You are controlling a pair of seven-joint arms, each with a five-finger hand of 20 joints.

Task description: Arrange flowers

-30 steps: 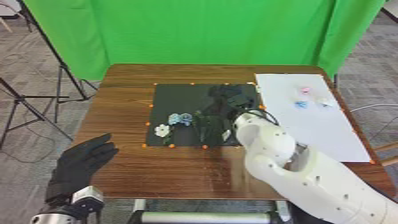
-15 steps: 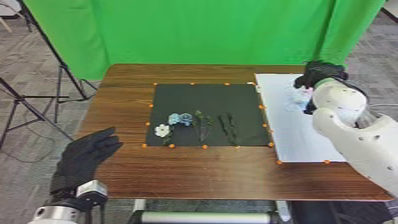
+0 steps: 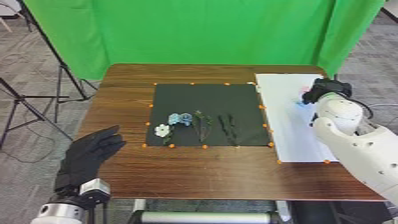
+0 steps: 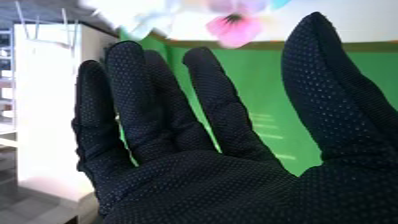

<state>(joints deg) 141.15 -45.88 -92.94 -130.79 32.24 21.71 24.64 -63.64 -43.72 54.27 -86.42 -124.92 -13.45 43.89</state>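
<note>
Black cloth covers the right robot hand (image 3: pixel 327 90), which we find above the far right part of the white sheet (image 3: pixel 309 142), open, its fingers extended and nothing in its hold. Its arm comes in from the near right, over the counter's (image 3: pixel 195 175) right side. The left robot hand (image 3: pixel 87 152) is at the near left, also open and empty, fingers loosely spread.

We judge the step in hand to be choosing the next bloom. By the right hand are a pink flower (image 4: pixel 240 33), a bit of blue flower (image 4: pixel 281 3) and some white petals (image 4: pixel 142 22); we cannot tell whether any of them touches the glove.

Left of the sheet, the dark mat (image 3: pixel 209 96) bears a white flower (image 3: pixel 162 130) at its near left, a blue pair (image 3: pixel 180 119) just beyond it, and thin stems (image 3: pixel 203 127) to the right of those.

Next, we would lower the right hand, close thumb and fingers gently on one bloom, and carry it left to the mat, probably to top a bare stem.
</note>
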